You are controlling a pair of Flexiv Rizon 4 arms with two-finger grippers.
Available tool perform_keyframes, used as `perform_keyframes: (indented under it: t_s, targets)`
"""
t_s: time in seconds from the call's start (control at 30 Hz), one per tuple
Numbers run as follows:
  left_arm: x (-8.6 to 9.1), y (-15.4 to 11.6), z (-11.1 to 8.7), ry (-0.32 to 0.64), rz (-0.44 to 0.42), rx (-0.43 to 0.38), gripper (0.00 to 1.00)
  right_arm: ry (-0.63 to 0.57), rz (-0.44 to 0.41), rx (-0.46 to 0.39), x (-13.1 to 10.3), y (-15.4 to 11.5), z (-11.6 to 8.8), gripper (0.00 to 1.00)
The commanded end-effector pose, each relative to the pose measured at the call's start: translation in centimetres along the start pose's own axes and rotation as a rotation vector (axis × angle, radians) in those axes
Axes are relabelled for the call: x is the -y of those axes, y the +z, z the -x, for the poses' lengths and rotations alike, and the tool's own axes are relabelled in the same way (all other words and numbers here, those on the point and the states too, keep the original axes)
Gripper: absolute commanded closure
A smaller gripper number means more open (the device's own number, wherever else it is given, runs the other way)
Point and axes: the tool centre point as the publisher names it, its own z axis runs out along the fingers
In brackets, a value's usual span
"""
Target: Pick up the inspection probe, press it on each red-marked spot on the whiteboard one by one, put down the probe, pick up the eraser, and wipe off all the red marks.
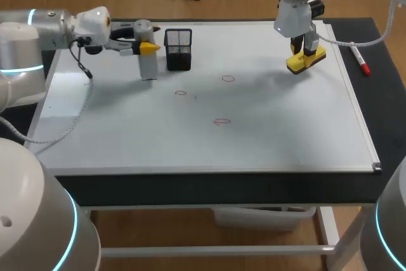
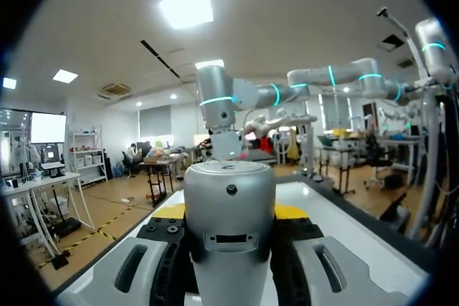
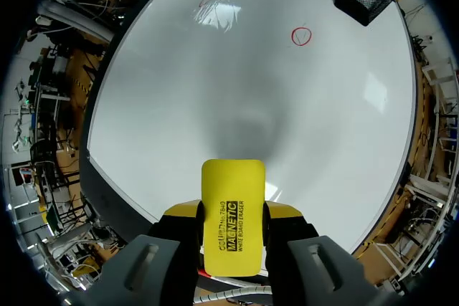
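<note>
Eraser (image 3: 232,213) clamped between right jaws; probe (image 2: 229,206) between left jaws.

Black lettering printed on the yellow face of the eraser (image 3: 232,213): a line of large capitals along its length, a smaller line beside it. Tiny dark mark on the cap of the probe (image 2: 229,206), too small to read. Three red marks (image 1: 228,79) drawn as rings on the whiteboard (image 1: 285,125)
</note>
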Motion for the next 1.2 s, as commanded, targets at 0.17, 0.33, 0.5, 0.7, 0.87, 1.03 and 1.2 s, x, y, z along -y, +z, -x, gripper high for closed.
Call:
perform_keyframes:
  t_s: [0.17, 0.33, 0.5, 0.7, 0.87, 1.03, 1.2]
  targets:
    - [1.1, -4.9, 0.8, 0.009, 0.016, 0.094, 1.00, -0.001, -0.003, -0.003, 0.1, -0.2, 0.0, 1.00]
    - [1.1, -7.6, 2.0, 0.012, 0.028, 0.151, 1.00, -0.001, -0.003, -0.003, 0.1, -0.2, 0.0, 1.00]
    - [1.0, -9.9, 3.0, 0.011, 0.036, 0.197, 1.00, -0.001, -0.003, -0.003, 0.1, -0.2, 0.0, 1.00]
    - [1.0, -11.1, 3.5, 0.009, 0.044, 0.217, 1.00, -0.001, -0.003, -0.003, 0.1, -0.2, 0.0, 1.00]
    - [0.9, -11.6, 3.6, -0.002, 0.043, 0.229, 1.00, -0.001, -0.003, -0.003, 0.1, -0.2, 0.0, 1.00]
    - [0.9, -11.7, 3.6, -0.004, 0.046, 0.232, 1.00, -0.001, -0.003, -0.003, 0.1, -0.2, 0.0, 1.00]
    - [0.9, -11.7, 3.6, -0.004, 0.046, 0.232, 1.00, -0.001, -0.003, -0.003, 0.1, -0.2, 0.0, 1.00]
